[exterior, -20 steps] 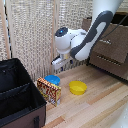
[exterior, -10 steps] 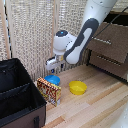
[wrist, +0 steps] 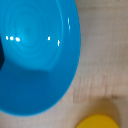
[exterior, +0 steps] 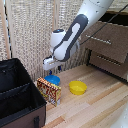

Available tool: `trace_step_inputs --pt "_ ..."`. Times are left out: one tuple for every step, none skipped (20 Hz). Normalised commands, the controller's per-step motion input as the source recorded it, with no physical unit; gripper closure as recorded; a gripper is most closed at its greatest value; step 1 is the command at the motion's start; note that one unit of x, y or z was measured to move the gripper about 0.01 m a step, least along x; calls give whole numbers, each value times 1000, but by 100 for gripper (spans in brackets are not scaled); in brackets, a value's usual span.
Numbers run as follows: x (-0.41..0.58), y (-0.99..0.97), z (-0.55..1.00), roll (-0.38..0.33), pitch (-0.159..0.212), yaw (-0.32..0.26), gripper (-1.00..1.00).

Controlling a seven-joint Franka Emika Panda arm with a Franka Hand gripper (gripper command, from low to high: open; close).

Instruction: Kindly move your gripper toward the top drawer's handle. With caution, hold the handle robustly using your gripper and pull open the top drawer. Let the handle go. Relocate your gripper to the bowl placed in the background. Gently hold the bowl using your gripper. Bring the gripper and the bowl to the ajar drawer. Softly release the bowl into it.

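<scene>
White robot arm (exterior: 75,35) bent at elbow, wrist pointing down; two-fingered gripper (exterior: 54,68) directly above small round bright blue bowl (exterior: 53,79) on wooden floor, w/ yellow bowl (exterior: 77,87) near. Jaw state: open. Wrist view: blue bowl (wrist: 35,55) fills about the left half of frame.

1. I can't read any text, brand or number in either view.
2. The patterned box (exterior: 49,90), at about 9 o'clock from the yellow bowl (exterior: 77,87) in the exterior view, carries print, but it's too blurred to make out.
3. The bowl (wrist: 35,55) shows no markings in the wrist view.
</scene>
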Motion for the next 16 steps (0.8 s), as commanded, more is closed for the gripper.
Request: trace_step_inputs --pt "114 0 397 -6 8 -350 -100" --pt "103 0 283 -15 0 -374 -100" --pt "63 -11 211 -12 0 -375 -100" --pt "11 -11 111 -10 0 -375 -100" --pt "0 0 6 -3 0 -375 -100" --pt "54 0 0 0 0 -375 -100" --pt "203 163 0 -11 15 -278 -100" --pt "423 143 -29 0 95 -158 -100" --pt "377 131 -89 0 152 -39 -100" --pt "329 77 -211 -1 194 0 -100" --pt "374 94 -274 -11 260 7 -100" --pt "331 14 -203 0 271 12 -100" --pt "269 0 -263 0 281 6 -100" --pt "231 0 -260 0 301 0 -100" --pt "237 0 -206 0 309 0 -100" --pt "226 0 -277 0 346 0 -100"
